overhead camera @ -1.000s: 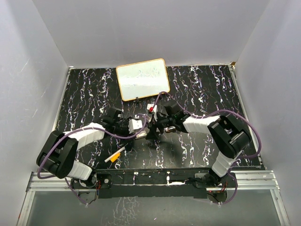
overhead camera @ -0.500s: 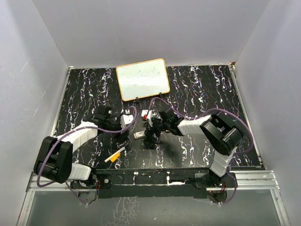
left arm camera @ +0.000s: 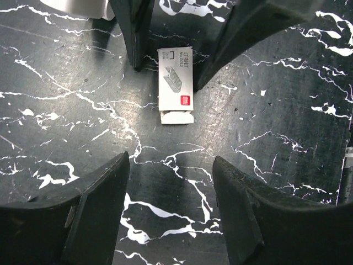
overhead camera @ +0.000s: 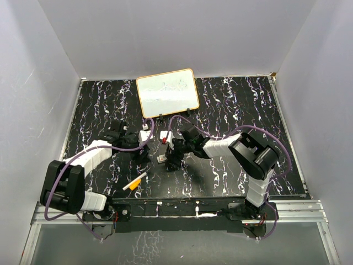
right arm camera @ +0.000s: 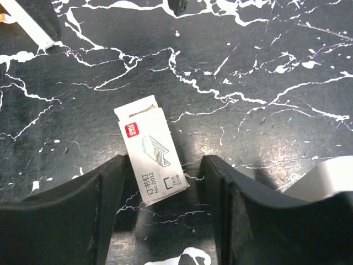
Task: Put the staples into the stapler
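Comparing the top view with a second ago: both wrists have swung left. The right gripper has come down a little and now sits over the staples. The left gripper has backed off to their left. The staples haven't moved on the table.

Left wrist view: the left gripper is released, with nothing between its fingers. The staples lie flat just past its tips, and the right gripper's two fingers straddle their far end. It's a white box with a staple drawing, a red logo at one corner and the near flap open.

Right wrist view: the right gripper is released, not clamped. The box's near end sits between its tips, skewed, close to one finger, with a gap to the other. The flap end points away.
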You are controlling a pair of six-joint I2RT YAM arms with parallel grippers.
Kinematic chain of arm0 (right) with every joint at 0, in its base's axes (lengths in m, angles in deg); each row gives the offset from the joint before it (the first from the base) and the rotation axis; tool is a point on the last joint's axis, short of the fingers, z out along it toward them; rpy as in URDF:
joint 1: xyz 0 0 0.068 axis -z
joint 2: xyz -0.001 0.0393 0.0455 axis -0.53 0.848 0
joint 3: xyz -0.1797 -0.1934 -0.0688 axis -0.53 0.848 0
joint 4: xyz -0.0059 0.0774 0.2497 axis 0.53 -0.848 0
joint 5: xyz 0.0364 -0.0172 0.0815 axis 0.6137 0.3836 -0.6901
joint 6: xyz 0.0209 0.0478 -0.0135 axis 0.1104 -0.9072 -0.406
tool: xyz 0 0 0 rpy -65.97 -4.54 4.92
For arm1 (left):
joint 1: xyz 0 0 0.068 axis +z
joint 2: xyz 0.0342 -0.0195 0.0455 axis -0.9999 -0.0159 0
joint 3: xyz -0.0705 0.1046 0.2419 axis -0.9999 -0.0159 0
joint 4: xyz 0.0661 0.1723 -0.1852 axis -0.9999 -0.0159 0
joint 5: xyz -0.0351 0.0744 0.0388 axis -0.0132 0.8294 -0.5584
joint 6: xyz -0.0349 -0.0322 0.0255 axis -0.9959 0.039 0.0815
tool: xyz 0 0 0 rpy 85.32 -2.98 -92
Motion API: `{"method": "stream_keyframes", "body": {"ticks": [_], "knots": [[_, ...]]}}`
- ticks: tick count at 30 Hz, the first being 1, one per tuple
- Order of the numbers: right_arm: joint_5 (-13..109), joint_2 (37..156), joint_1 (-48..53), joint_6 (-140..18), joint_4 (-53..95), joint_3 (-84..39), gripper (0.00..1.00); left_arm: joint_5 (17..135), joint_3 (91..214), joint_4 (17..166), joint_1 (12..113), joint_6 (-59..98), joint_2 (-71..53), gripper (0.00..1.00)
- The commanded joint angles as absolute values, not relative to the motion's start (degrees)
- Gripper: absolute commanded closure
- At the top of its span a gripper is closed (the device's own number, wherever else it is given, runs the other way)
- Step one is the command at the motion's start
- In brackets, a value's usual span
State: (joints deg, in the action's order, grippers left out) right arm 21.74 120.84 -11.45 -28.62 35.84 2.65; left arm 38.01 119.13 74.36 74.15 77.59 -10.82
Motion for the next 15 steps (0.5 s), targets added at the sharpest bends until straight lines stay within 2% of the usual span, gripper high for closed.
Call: {"method": "stream_keyframes", "body": {"ticks": [1, 3, 6, 15], "knots": [[21.4, 122.4, -11.8, -28.0, 35.7, 1.0, 0.43, 32.4, 118.4, 76.1, 74.3, 78.8, -11.6, 0.41], [21.7, 121.9, -11.9, -28.0, 35.2, 1.4, 0.52, 32.6, 119.0, 76.2, 74.1, 78.5, -12.4, 0.41], [23.0, 120.0, -11.9, -28.7, 35.0, 3.3, 0.6, 33.2, 121.7, 75.6, 73.5, 73.3, -15.1, 0.42], [30.2, 111.6, -11.9, -35.4, 35.5, 11.5, 0.66, 31.7, 131.0, 78.8, 71.6, 42.0, -24.6, 0.5]]}}
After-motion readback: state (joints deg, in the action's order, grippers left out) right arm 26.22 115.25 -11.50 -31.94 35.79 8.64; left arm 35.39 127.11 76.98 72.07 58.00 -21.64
